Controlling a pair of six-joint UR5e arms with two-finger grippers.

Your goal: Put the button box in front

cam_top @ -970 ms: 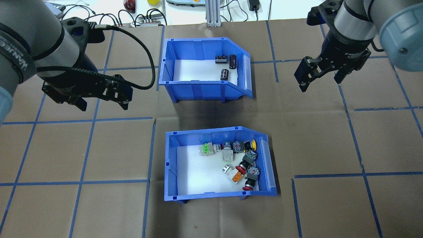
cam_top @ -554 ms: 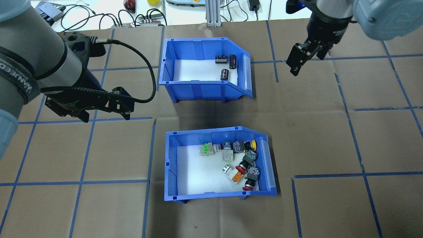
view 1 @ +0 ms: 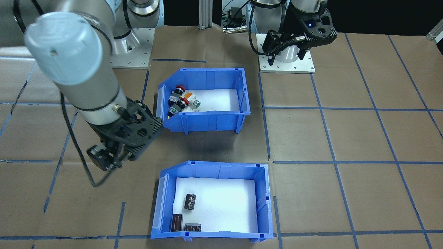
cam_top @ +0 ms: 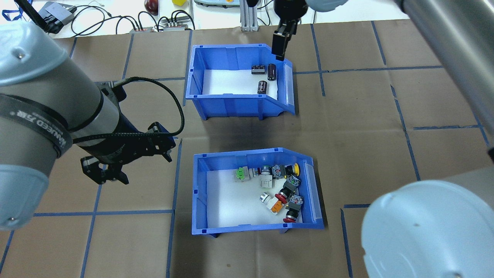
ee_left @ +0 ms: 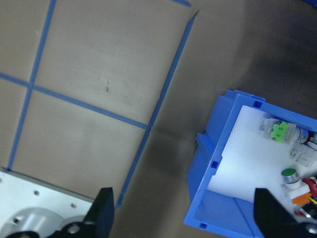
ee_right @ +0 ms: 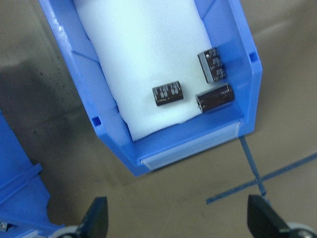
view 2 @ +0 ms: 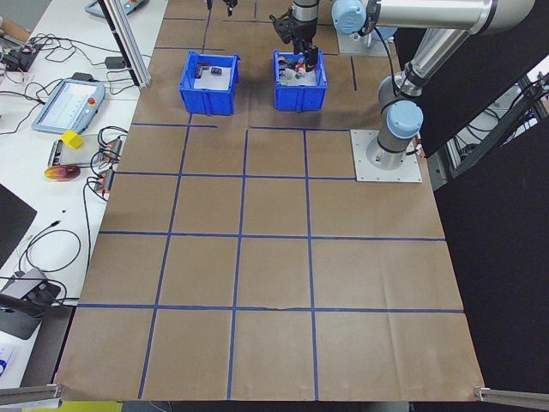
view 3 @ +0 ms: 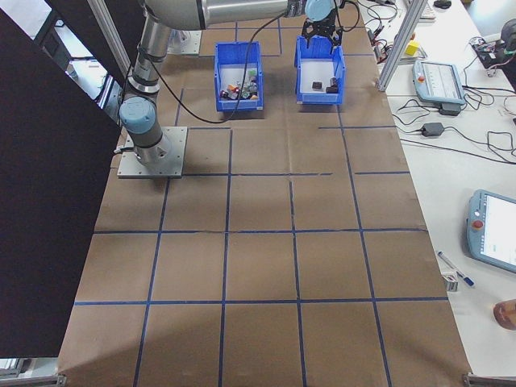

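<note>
The button box (cam_top: 200, 193) is a blue bin with a white foam floor, and small red, yellow, orange and green push-buttons (cam_top: 283, 185) are heaped at its sloped end. It sits on the table on the robot's side, closer to the bases (view 1: 211, 122). My left gripper (cam_top: 146, 170) hovers open just left of it and holds nothing. In the left wrist view the box's corner (ee_left: 208, 198) lies between the spread fingers. My right gripper (cam_top: 278, 54) hangs open and empty over the other bin's far right corner.
A like blue bin (cam_top: 231, 106) with black cylinders (ee_right: 168, 93) stands farther from the robot, directly beyond the button box. Brown paper with blue tape lines (cam_top: 405, 127) covers the table. Cables and devices (cam_top: 166, 23) lie past the far edge.
My left gripper has moved toward the robot and right, closer to the button box. My right gripper has swung left, from the open table to the far bin's corner. Both bins stayed put.
</note>
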